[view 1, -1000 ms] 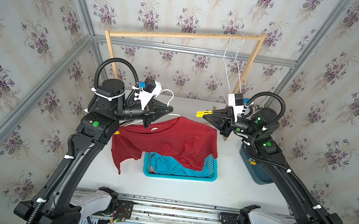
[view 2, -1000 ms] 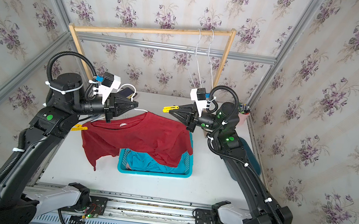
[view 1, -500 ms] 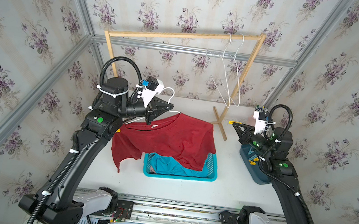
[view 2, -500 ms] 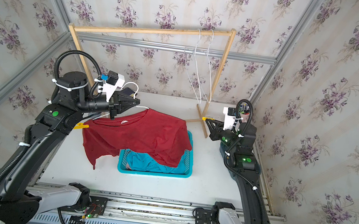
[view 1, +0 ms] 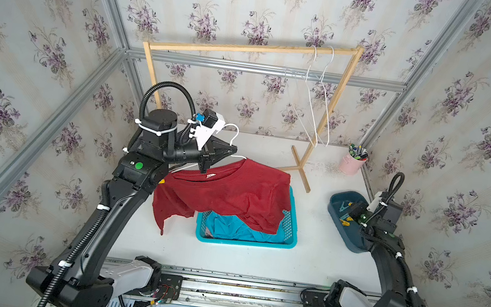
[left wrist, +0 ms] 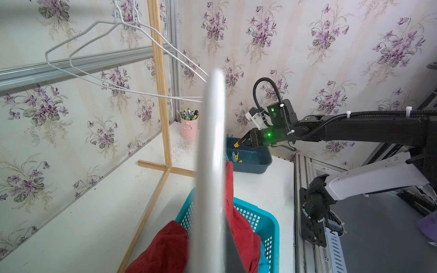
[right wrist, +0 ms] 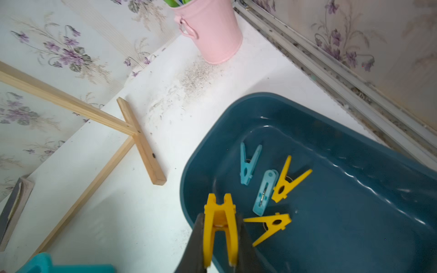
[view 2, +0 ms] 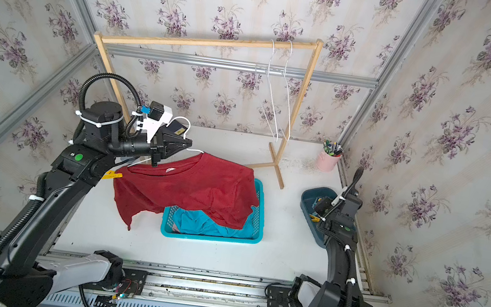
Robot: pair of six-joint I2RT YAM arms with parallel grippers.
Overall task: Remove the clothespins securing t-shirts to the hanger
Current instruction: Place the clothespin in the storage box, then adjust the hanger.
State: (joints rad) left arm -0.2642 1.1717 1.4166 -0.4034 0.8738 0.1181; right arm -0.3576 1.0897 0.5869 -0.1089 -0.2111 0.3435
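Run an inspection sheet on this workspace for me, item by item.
surface: white table, gritty specks near the pink cup.
job's things: dark red t-shirt on a white hanger, one yellow peg clipped at its shoulder, draped over the turquoise basket holding a turquoise shirt; four pins in the blue tray.
clutter: pink cup holds pens; two bare hangers on the wooden rack.
grippers: left gripper shut on the white hanger; right gripper grips a yellow clothespin at the tray's edge.
cables: black hoses loop above both wrists, zip-tied; no snag seen.
surroundings: floral walls, aluminium frame.
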